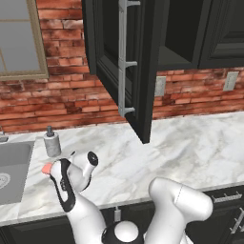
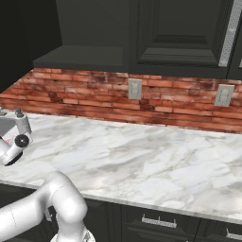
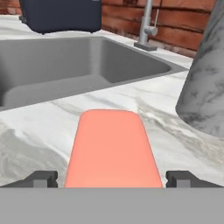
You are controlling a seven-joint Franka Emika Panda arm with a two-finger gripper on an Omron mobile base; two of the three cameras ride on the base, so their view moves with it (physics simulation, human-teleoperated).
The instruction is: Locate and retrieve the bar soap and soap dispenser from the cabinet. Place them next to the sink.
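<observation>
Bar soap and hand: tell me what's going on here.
The hand is low over the counter beside the sink, with the bar soap between its fingers; whether the bar already rests on the marble is unclear. The soap dispenser already stands on the counter by the sink, close to the bar. The cabinet door hangs open above.

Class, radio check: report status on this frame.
Gripper open around bar soap, low beside sink. Soap dispenser already on counter. Path clear.
</observation>
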